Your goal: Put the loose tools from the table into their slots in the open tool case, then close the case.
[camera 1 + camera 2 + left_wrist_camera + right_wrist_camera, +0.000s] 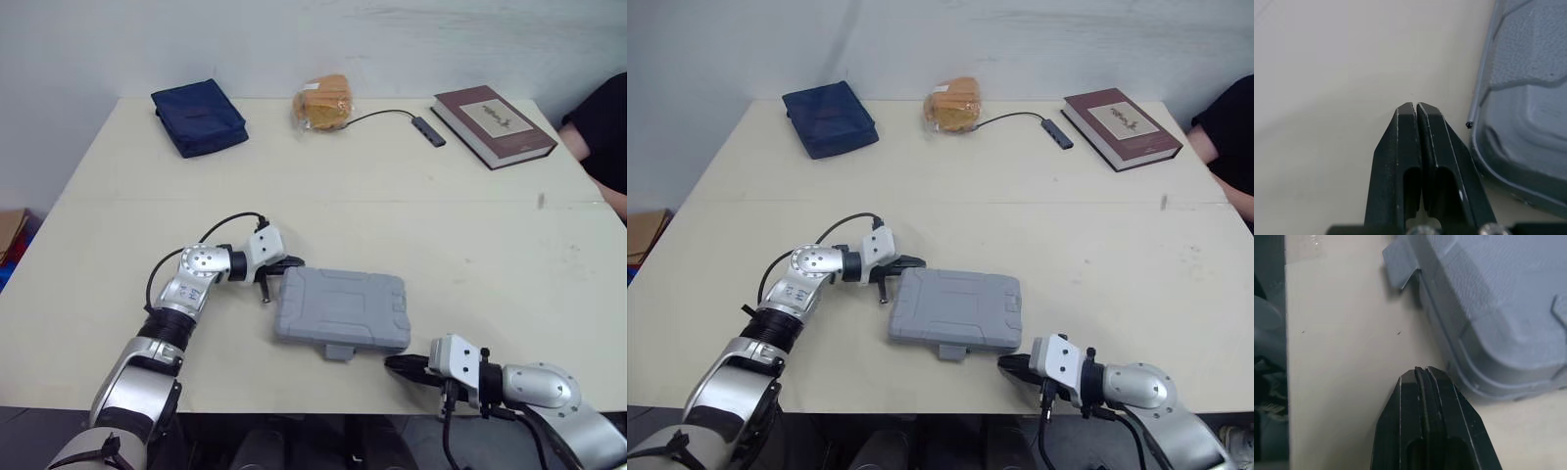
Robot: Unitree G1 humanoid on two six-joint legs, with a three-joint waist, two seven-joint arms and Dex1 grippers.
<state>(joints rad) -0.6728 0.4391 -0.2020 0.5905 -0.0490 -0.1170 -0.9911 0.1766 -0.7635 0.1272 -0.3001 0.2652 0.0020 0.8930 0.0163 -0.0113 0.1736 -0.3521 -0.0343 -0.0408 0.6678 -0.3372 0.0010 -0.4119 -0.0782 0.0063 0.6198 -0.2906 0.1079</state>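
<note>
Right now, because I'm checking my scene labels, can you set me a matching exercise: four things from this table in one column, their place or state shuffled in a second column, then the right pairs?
Things
1. tool case
2. book
3. blue pouch
4. left tool

Places or states
A. far right corner of the table
B. shut and empty, beside the case's left end
C. far left corner of the table
D. lid closed, near the table's front edge

Pairs: 1-D, 2-A, 3-C, 4-B
</note>
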